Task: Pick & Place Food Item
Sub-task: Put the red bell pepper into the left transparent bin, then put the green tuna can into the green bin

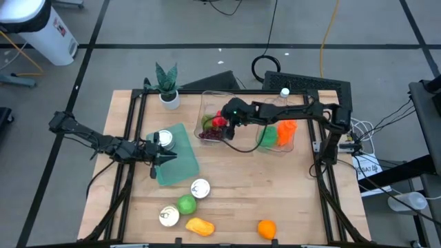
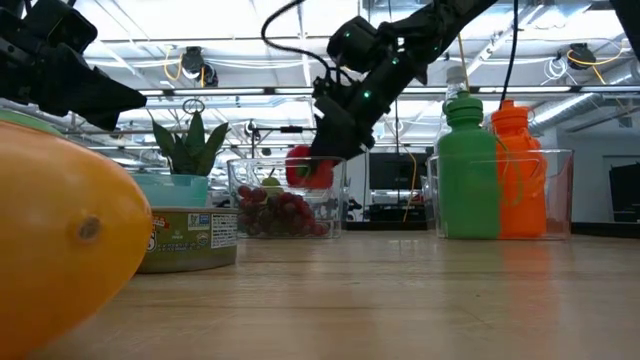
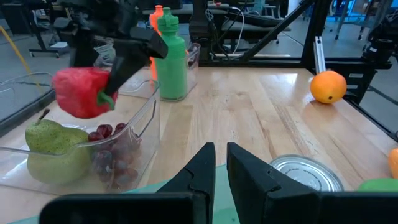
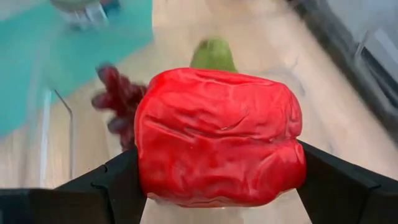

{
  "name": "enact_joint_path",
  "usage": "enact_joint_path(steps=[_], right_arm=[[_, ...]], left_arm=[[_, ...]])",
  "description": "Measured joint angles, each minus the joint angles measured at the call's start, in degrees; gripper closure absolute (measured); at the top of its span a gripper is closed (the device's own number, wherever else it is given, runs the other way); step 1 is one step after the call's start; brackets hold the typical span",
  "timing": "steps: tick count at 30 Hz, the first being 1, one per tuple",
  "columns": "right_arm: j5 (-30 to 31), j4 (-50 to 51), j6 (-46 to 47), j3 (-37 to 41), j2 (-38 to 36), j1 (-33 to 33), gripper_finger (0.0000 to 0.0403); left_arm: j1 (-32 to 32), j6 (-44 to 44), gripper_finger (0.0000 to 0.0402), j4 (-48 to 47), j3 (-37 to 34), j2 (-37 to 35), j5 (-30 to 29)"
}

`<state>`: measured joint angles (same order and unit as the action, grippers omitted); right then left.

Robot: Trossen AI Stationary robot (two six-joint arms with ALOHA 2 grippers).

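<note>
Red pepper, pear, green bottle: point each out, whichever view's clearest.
red pepper (image 4: pixel 219 138): right wrist view, middle of its wrinkled front face, between the right gripper's fingers.
pear (image 3: pixel 55 149): left wrist view, its body inside the clear bin.
green bottle (image 2: pixel 468 178): low view, middle of its body.

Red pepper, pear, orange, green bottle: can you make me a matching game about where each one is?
Things:
1. red pepper
2. pear
3. orange
4. green bottle

Places:
A. lying in the clear bin with the grapes
B. standing beside the orange bottle
C. held in the right gripper, above the clear bin
D. alone on the bare table near its front edge

Pairs: 1-C, 2-A, 3-D, 4-B
</note>
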<state>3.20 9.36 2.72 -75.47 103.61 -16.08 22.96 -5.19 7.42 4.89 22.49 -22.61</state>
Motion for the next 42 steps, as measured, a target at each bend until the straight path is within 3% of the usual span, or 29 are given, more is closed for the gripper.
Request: enact_joint_path(steps=[11,21,26,29,32,37,42], right_arm=[[1.71,0.13,-0.31,-0.01,0.64,0.24,0.001],[0.95,-1.27,-0.08,-0.03,-2.47,0.65,0.0006],[-6.33,-2.08,3.34,-0.03,-11.37,2.16,0.0019],[-11.1,-1.99,2.12,-0.01,-17.51,5.45,0.0052],[-10.65,-1.86,-0.67,0.18,-23.12,11.12,0.0105],[-4.06,-5.3,-6.14,4.66,-30.81,22.71,0.0223],[4.31,-11.72,-9.67,14.74,-36.13,31.74,0.035]], left_arm=[[0.0,-0.11,0.0352,0.09,0.0,0.01,0.02],[0.0,-0.17,0.0352,0.06,0.0,0.02,0.09],[0.0,-0.28,0.0352,-0.2,0.0,0.02,0.09],[0.0,-0.28,0.0352,-0.22,0.0,0.02,0.1],[0.0,-0.79,0.0352,-0.24,0.0,0.0,0.11],[0.0,-1.25,0.0352,-0.26,0.0,0.02,0.31],[0.0,-1.36,0.0352,-0.26,0.0,0.02,0.28]])
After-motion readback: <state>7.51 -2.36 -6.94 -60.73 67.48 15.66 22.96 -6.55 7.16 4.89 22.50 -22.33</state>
